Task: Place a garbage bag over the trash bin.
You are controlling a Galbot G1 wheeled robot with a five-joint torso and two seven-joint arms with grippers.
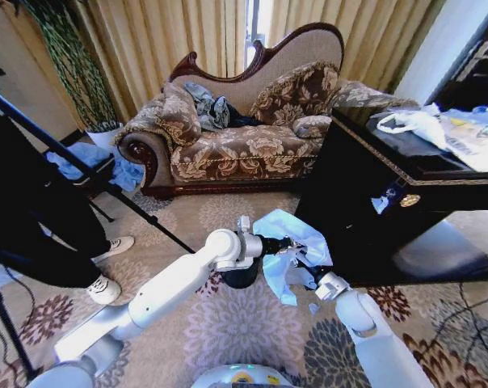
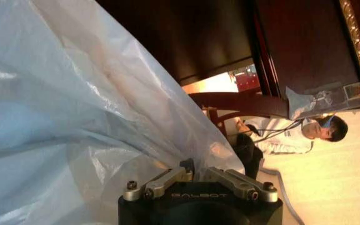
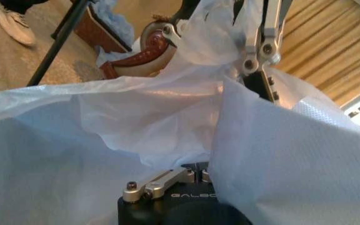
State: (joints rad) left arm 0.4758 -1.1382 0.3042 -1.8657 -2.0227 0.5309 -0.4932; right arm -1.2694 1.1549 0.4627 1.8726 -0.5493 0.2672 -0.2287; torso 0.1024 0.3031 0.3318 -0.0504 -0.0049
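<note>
Holding the garbage bag (image 1: pixel 288 242) between them, both arms reach to the middle of the carpet (image 1: pixel 228 323), beside the dark desk (image 1: pixel 405 186). The left gripper (image 1: pixel 286 242) has its fingers pressed together on the plastic, as the left wrist view shows; the right gripper (image 1: pixel 302 263) is wrapped in the film, and I cannot tell if its fingers pinch it or only sit inside the folds. The bag hangs in the air just above the trash bin (image 1: pixel 241 277), a small black cylinder half hidden behind the left wrist.

The bag is pale blue, translucent and much wrinkled, with light passing through its folds. I judge it very light, soft and slippery; it will not keep any shape alone and may slide out from a weak pinch or tear if pulled too hard. The best place to take it is the rim of the mouth, at two opposite points, so the opening can stretch over the edge of the bin.
</note>
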